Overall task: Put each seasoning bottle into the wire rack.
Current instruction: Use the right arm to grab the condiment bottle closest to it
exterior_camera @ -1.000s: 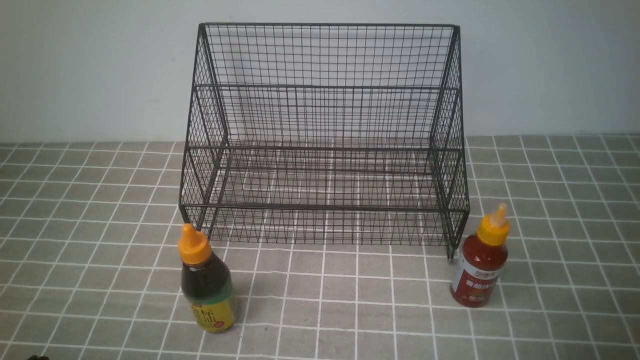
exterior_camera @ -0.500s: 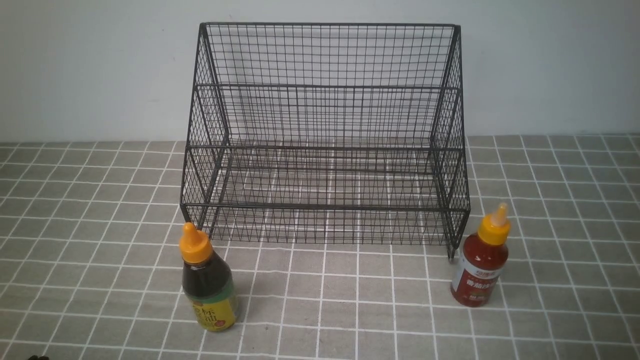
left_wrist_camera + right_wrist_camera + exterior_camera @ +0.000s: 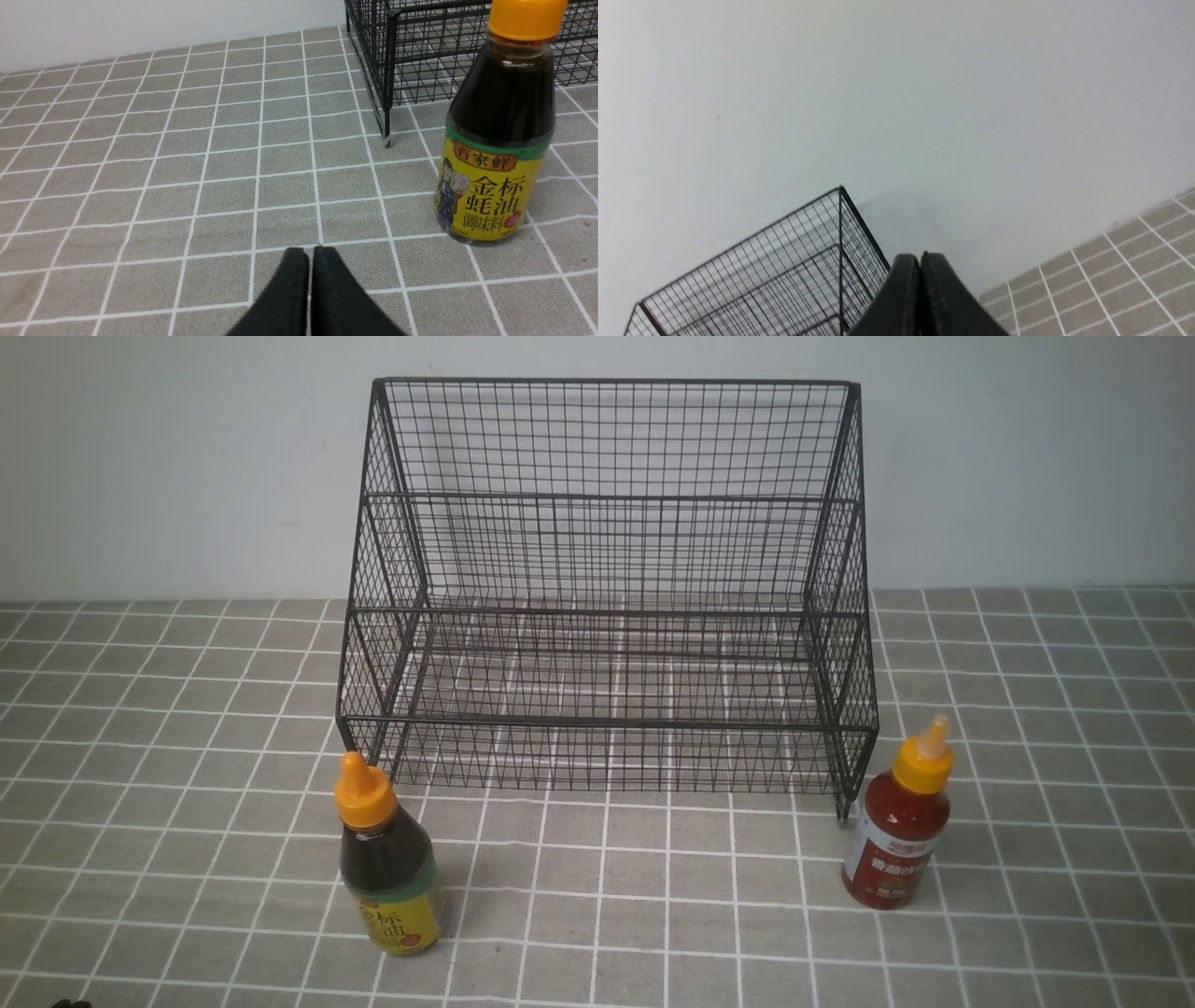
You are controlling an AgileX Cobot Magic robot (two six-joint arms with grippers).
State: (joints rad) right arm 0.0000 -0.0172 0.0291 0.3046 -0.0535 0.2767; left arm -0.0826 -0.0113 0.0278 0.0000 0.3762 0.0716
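The black wire rack [image 3: 607, 588] stands empty at the back centre of the table, against the wall. A dark-brown seasoning bottle [image 3: 387, 863] with an orange cap and yellow-green label stands upright in front of the rack's left corner. A slimmer red seasoning bottle [image 3: 896, 821] stands upright by the rack's right front foot. Neither gripper shows in the front view. In the left wrist view my left gripper [image 3: 310, 252] is shut and empty, low over the cloth, with the dark bottle [image 3: 500, 140] ahead and to one side. My right gripper [image 3: 920, 257] is shut and empty, pointing at the wall beside the rack [image 3: 784, 275].
A grey tablecloth with a white grid [image 3: 597, 896] covers the table. A plain pale wall [image 3: 168, 467] rises right behind the rack. A small dark object [image 3: 67, 1002] peeks in at the front left edge.
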